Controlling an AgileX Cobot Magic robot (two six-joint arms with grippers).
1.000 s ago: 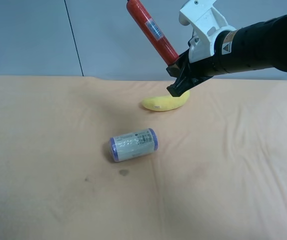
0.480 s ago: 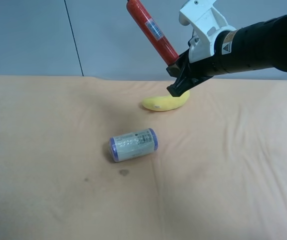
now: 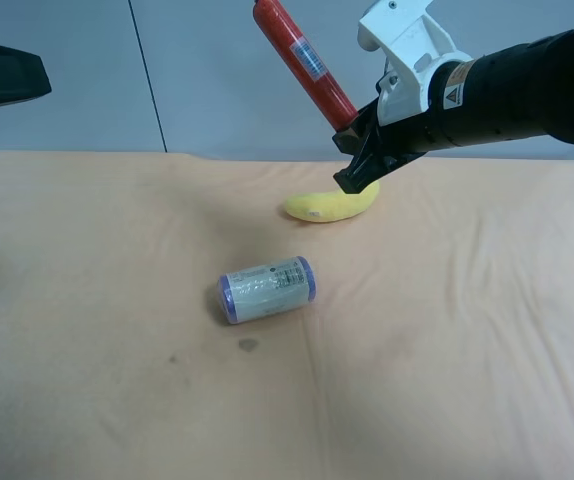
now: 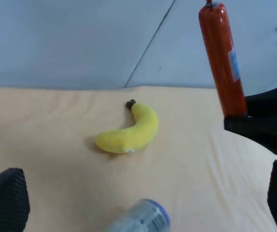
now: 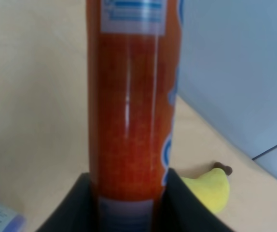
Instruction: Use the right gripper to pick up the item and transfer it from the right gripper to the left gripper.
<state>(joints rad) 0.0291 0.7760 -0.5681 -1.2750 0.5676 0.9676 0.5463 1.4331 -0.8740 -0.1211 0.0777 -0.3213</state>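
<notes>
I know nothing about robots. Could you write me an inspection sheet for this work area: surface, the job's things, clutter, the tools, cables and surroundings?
Surface: peach cloth, wrinkled, with one small dark stain.
Job's things: red sausage stick held up in the air, tilted, clear of the cloth.
Clutter: yellow plush banana and purple-ended white roll, both lying on the cloth, apart from each other.
Tools: right tool shut on the sausage stick's lower end; left tool open and empty.
Cables: nothing seen.
Surroundings: pale grey wall panels behind the cloth.
</notes>
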